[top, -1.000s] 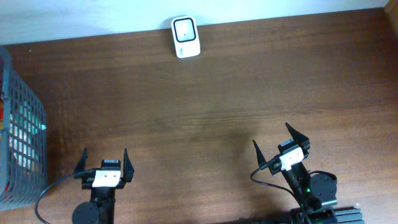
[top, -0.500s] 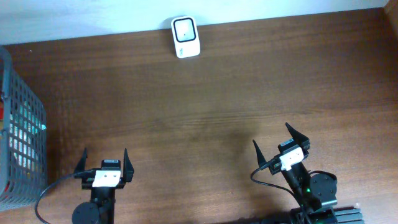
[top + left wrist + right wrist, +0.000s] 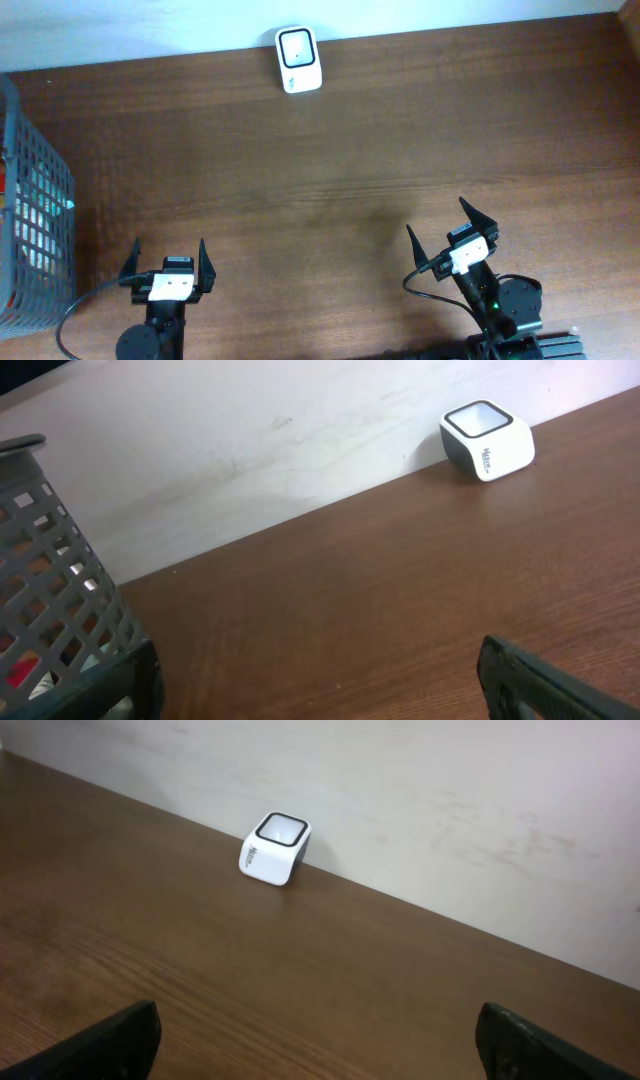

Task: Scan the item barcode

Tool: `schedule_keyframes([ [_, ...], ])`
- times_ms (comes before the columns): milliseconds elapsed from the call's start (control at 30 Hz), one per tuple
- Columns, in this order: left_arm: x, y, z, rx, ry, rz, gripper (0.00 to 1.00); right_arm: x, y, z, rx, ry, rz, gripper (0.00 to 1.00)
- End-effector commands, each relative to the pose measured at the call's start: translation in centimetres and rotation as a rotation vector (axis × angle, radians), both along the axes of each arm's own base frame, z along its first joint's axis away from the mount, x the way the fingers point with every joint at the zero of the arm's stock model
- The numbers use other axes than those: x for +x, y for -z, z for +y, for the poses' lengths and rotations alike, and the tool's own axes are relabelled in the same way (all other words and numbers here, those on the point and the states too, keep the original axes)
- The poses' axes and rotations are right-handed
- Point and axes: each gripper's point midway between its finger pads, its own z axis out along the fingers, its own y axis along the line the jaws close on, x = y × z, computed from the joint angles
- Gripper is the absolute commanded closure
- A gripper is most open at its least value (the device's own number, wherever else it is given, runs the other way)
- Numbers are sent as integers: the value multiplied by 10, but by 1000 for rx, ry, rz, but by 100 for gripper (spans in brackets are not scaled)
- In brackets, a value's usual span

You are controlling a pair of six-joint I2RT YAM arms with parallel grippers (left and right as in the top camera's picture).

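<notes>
Both hands stood with their fingers spread wide apart and nothing between them. The left hand (image 3: 168, 245) was low at the near edge of the desk (image 3: 300, 170) and the right hand (image 3: 436, 216) was across from it on the other side, angled a little to its left.

The scanner (image 3: 298, 60) – a small white block with a pale, black-rimmed window on top – sat at the far edge of the desk, touching or just beside the pale wall (image 3: 150, 25), well apart from both hands. The left wrist camera saw it (image 3: 487, 440) far off to the upper right. The right wrist camera had it (image 3: 274, 848) ahead and to the left, between its own dark fingers (image 3: 110, 1045), which showed only as tips in the bottom corners.

A grey mesh basket (image 3: 40, 200) stood at the far left edge of the desk, near the left hand. Through its grid (image 3: 60, 610) something red (image 3: 25, 672) and some white shapes showed – what they were, and whether any carried a barcode, could not be told.
</notes>
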Motion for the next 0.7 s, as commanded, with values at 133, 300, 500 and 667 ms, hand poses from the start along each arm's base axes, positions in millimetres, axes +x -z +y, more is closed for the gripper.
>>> schedule_keyframes([
  [133, 0, 2, 5, 10, -31, 1, 1, 1, 4, -2, 13, 12, 11, 1],
  [300, 0, -6, 4, 13, -27, -30, 1, 1, 4, -2, 13, 12, 11, 1],
  [500, -1, -41, 1, 32, -9, -170, 1, 1, 4, -2, 13, 12, 11, 1],
  [667, -4, -68, -1, -18, 3, -214, 1, 1, 4, -2, 13, 12, 11, 1],
])
